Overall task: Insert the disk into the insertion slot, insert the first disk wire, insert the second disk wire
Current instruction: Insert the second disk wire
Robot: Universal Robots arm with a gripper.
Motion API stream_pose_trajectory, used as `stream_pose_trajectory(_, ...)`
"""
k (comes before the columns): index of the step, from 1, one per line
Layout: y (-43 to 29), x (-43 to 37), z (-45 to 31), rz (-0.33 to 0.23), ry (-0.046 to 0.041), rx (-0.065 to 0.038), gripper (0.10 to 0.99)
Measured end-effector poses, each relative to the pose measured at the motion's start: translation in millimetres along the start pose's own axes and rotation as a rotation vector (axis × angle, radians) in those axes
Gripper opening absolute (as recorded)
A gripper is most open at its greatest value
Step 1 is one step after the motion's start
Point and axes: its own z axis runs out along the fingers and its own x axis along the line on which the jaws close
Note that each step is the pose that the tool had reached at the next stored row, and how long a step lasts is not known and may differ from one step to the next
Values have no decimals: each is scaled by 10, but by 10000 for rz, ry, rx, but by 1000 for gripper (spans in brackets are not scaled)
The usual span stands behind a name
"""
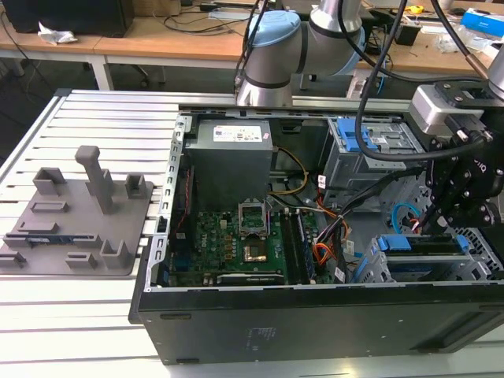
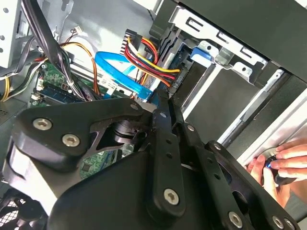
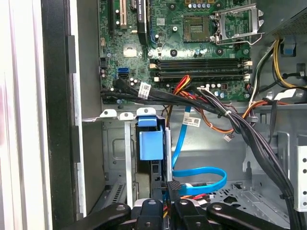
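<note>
The work sits toward the exterior view's right, low in the frame, where the arm reaches down into the open computer case (image 1: 236, 197) on the slatted counter (image 1: 94, 118). The disk (image 1: 421, 244) in its blue frame already lies inside the insertion slot (image 1: 368, 266). In the first wrist view its blue clip (image 3: 151, 146) stands between the cage walls. The first disk wire (image 2: 148, 60), the red, orange and black bundle, runs to the disk's edge and looks plugged in, though the joint itself is half hidden. The gripper (image 3: 169, 206) hangs just over that edge. Its fingers (image 3: 152, 213) are drawn close together and seem to pinch the dark plug (image 3: 173, 187) of the second disk wire (image 3: 206, 175), whose light-blue loop curls away over the perforated floor. So the step in hand appears to be seating this last plug. To do it well, the plug should stay square to its socket on the disk and travel straight along the socket's axis, with no tilt, since a small keyed connector binds easily. The loop needs slack so it does not tug the plug sideways, and the neighbouring bundle must stay out of the path. Pressure should be gentle and firm only once the plug is aligned. A person's hand (image 2: 283, 165) rests at the case's outer edge, well apart from the fingers.
</note>
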Motion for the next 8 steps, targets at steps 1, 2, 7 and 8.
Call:
stream_pose_trajectory(1,-1,6,0,5,0,0,161)
stream_pose_trajectory(2,-1,7,2,9,-2,0,161)
stream_pose_trajectory(7,-3,10,6,15,1,0,161)
stream_pose_trajectory(8,-3,10,7,15,1,-1,161)
